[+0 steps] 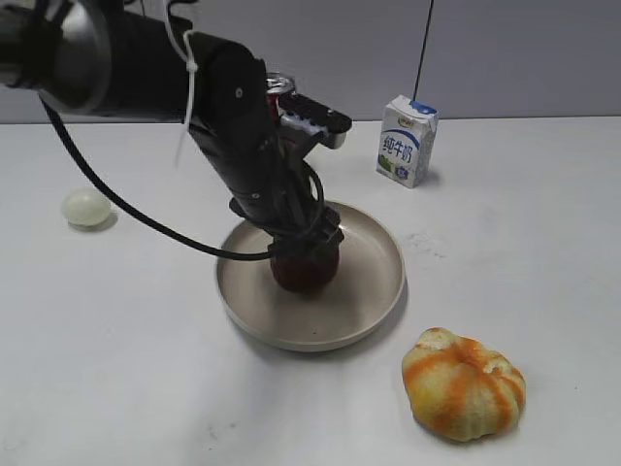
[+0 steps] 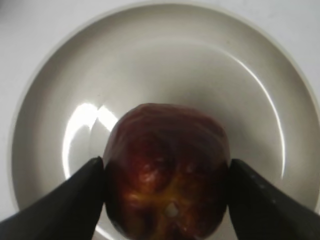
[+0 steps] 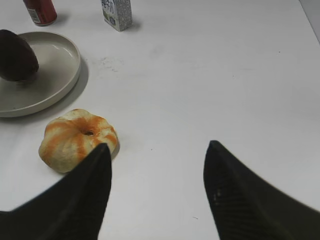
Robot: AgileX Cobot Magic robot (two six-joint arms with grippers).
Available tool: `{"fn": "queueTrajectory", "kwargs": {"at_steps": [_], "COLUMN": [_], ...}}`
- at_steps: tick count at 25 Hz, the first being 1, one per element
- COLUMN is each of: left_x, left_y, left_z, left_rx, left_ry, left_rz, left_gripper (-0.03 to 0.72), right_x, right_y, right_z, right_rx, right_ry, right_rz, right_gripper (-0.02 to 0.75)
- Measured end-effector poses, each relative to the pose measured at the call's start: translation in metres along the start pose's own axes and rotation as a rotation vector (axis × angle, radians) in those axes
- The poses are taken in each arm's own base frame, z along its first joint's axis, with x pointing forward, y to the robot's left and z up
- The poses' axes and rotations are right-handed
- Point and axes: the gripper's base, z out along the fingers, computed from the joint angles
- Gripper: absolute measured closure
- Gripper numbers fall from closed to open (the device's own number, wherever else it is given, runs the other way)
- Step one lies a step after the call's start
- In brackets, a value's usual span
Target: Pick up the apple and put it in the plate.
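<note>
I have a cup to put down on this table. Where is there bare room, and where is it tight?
Bare tabletop lies right of the plate, between the milk carton and the orange-yellow fruit, and along the front left, below the pale ball. It is tight at the plate, where the left tool grips the apple.

Between the black fingers (image 2: 65,205) of the left pincer (image 2: 167,197) sits a dark maroon apple (image 2: 167,170) with an orange-yellow patch, above a beige-cream plate (image 2: 165,60). Just beside the right pincer's (image 3: 156,187) black left finger lies an orange-and-yellow striped pumpkin (image 3: 77,139); far beyond it stand a white, blue and green carton (image 3: 117,12) and a red can (image 3: 40,11).
</note>
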Motion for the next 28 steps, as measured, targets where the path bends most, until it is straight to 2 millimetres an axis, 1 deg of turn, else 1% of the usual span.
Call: {"fn": "queueTrajectory", "kwargs": {"at_steps": [1,2,4,5,8,10,12,15,16,18,20,22,24,28], "left_x": [0.001,0.001,-0.001,-0.002,-0.008,-0.016,-0.024,-0.034,-0.036,-0.033,-0.023,-0.013,0.001,0.039], "left_y": [0.000,-0.001,-0.001,-0.001,-0.003,-0.003,-0.002,0.007,0.014,0.031,0.055,0.080,0.109,0.150], "left_z": [0.002,0.003,0.003,0.002,-0.005,-0.014,-0.028,-0.059,-0.069,-0.088,-0.102,-0.111,-0.119,-0.138], "left_rx": [0.006,0.011,0.016,0.020,0.035,0.044,0.051,0.057,0.051,0.039,0.013,-0.031,-0.083,-0.135], "left_ry": [0.006,0.008,0.001,-0.002,0.008,0.006,0.004,0.010,0.009,0.036,0.077,0.103,0.112,0.131], "left_rz": [-0.006,-0.013,-0.020,-0.024,-0.023,-0.020,-0.016,-0.055,-0.082,-0.143,-0.210,-0.278,-0.365,-0.515], "left_gripper": [0.134,0.113,0.045,0.029,0.036,0.045,0.052,0.060,0.063,0.069,0.073,0.081,0.093,0.104], "right_x": [0.000,0.000,0.000,0.000,0.000,0.000,0.000,0.000,0.000,0.000,0.000,0.000,0.000,0.000], "right_y": [0.000,0.000,0.000,0.000,0.000,0.000,0.000,0.000,0.000,0.000,0.000,0.000,0.000,0.000], "right_z": [0.000,0.000,0.000,0.000,0.000,0.000,0.000,0.000,0.000,0.000,0.000,0.000,0.000,0.000], "right_rx": [0.000,0.000,0.000,0.000,0.000,0.000,0.000,0.000,0.000,0.000,0.000,0.000,0.000,0.000], "right_ry": [0.000,0.000,0.000,0.000,0.000,0.000,0.000,0.000,0.000,0.000,0.000,0.000,0.000,0.000], "right_rz": [0.000,0.000,0.000,-0.001,-0.001,-0.001,0.000,0.000,0.000,0.000,0.000,0.000,0.000,0.000], "right_gripper": [0.293,0.293,0.293,0.293,0.293,0.293,0.293,0.293,0.293,0.293,0.293,0.293,0.293,0.293]}}
